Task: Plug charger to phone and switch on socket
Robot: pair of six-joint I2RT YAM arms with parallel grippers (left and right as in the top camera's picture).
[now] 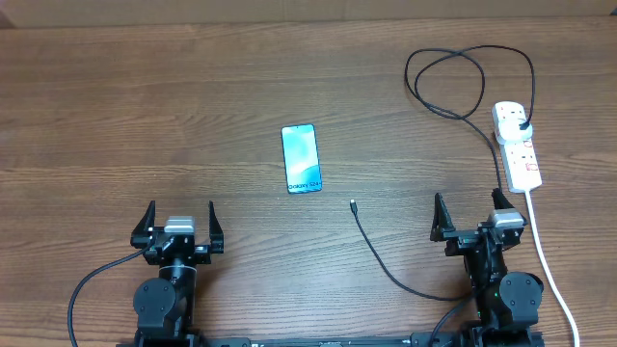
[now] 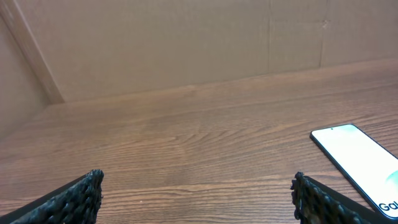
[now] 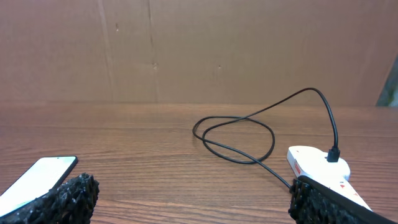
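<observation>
Overhead, both arms sit folded at the table's (image 1: 145,96) near edge, the left gripper (image 1: 181,210) at 7 o'clock and the right gripper (image 1: 468,206) at 5 o'clock. Each points toward 12 with fingers spread wide, holding nothing. The phone (image 1: 301,159) lies flat near centre, screen up. The socket (image 1: 518,145) lies at 2 o'clock with the charger (image 1: 381,260) plugged into its far end. The cable loops toward 12, vanishes under the right arm, and ends in a loose tip at 5 o'clock of the phone — apart from it.

Left wrist: both fingertips (image 2: 74,199) sit in the bottom corners, nothing between them. The phone (image 2: 357,155) at 4 o'clock is cut off by the frame.

Right wrist: the fingers are parted. The phone (image 3: 37,180) is cropped at 8 o'clock — the socket (image 3: 314,163) at 4 o'clock is half hidden behind a fingertip (image 3: 323,202).
</observation>
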